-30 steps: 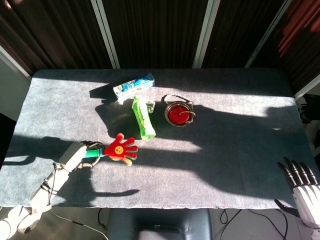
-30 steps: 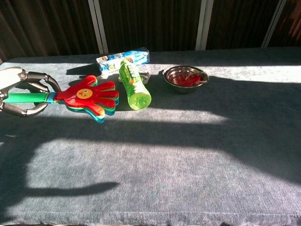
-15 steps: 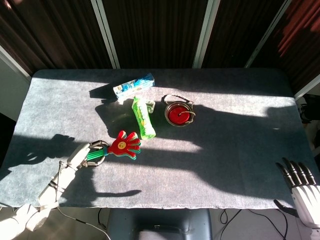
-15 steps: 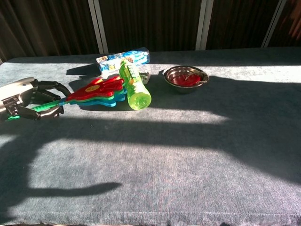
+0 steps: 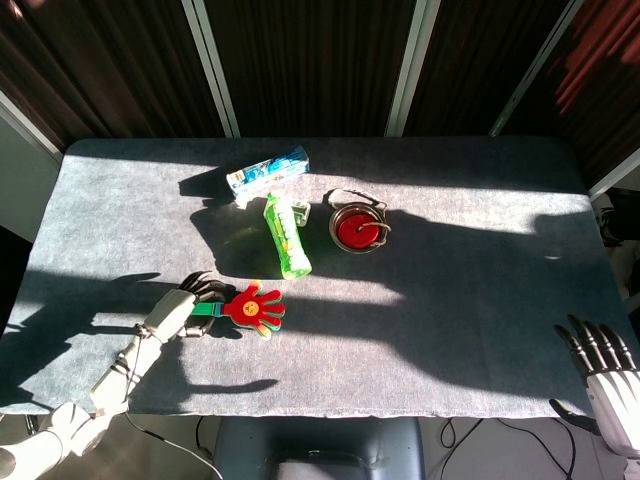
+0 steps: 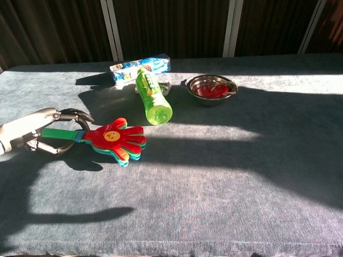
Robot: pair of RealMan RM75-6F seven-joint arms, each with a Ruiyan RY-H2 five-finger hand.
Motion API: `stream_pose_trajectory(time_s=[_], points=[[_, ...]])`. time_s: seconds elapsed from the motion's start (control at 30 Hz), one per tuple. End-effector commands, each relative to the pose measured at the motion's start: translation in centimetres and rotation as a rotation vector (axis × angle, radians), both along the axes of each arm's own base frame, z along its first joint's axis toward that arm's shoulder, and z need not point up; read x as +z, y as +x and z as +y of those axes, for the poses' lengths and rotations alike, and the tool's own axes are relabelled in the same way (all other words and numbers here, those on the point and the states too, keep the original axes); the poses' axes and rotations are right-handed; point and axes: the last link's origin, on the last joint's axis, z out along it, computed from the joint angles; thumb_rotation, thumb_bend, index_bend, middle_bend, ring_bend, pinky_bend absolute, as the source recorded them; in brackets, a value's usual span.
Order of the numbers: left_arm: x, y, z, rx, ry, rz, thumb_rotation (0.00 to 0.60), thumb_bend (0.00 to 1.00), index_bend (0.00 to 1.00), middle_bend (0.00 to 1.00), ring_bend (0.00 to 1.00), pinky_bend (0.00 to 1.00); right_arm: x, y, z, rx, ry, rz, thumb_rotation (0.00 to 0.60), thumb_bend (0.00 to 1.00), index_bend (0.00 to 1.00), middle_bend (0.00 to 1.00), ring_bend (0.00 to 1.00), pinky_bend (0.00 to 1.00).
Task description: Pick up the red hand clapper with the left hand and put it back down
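Note:
The red hand clapper (image 5: 254, 306) (image 6: 114, 140) has a red palm over stacked coloured layers and a green handle. It lies flat, close over the grey table cloth (image 5: 430, 300), left of centre. My left hand (image 5: 178, 312) (image 6: 38, 133) is at its left end, and the fingers (image 6: 75, 114) curl around the green handle. I cannot tell whether the clapper touches the cloth. My right hand (image 5: 604, 366) hangs off the table's near right corner. Its fingers are spread and it holds nothing. The chest view does not show it.
A green bottle (image 5: 285, 236) (image 6: 153, 97) lies on its side just behind the clapper. Behind that is a blue packet (image 5: 267, 171) (image 6: 140, 65). A metal bowl with red inside (image 5: 357, 228) (image 6: 211, 87) stands right of the bottle. Strong shadows cross the cloth.
My left hand has carried the clapper away from the bottle toward the table's near side. The clapper has turned from edge-on to flat, face up.

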Motion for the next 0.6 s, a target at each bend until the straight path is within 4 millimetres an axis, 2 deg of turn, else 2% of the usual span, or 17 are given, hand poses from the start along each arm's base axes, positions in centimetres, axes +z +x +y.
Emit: stream_pose_trajectory(time_s=[0.03, 0.23, 0.33, 0.43, 0.5, 0.6], points=[[0.2, -0.3, -0.4, -0.042, 0.012, 0.065, 0.600, 0.47, 0.17, 0.03, 0.00, 0.00, 0.0, 0.0, 0.0, 0.000, 0.000, 0.001, 0.600, 0.14, 0.00, 0.00, 0.00, 0.00], [0.8, -0.2, -0.9, -0.083, 0.038, 0.144, 0.600, 0.43, 0.01, 0.00, 0.00, 0.00, -0.1, 0.0, 0.0, 0.000, 0.003, 0.002, 0.600, 0.14, 0.00, 0.00, 0.00, 0.00], [1.4, 0.3, -1.2, -0.098, 0.061, 0.124, 0.600, 0.43, 0.00, 0.00, 0.00, 0.00, -0.1, 0.0, 0.1, 0.001, 0.002, 0.001, 0.600, 0.15, 0.00, 0.00, 0.00, 0.00], [3.0, 0.9, -1.8, -0.124, 0.103, 0.087, 0.600, 0.43, 0.00, 0.00, 0.00, 0.00, 0.0, 0.0, 0.1, 0.002, -0.002, 0.000, 0.600, 0.14, 0.00, 0.00, 0.00, 0.00], [4.8, 1.1, -3.0, -0.151, 0.138, 0.084, 0.600, 0.42, 0.00, 0.00, 0.00, 0.00, 0.1, 0.0, 0.1, 0.003, -0.004, 0.000, 0.600, 0.14, 0.00, 0.00, 0.00, 0.00], [7.9, 0.8, -6.4, -0.145, 0.170, 0.124, 0.600, 0.42, 0.00, 0.00, 0.00, 0.00, 0.1, 0.0, 0.1, 0.005, -0.010, 0.002, 0.600, 0.14, 0.00, 0.00, 0.00, 0.00]])
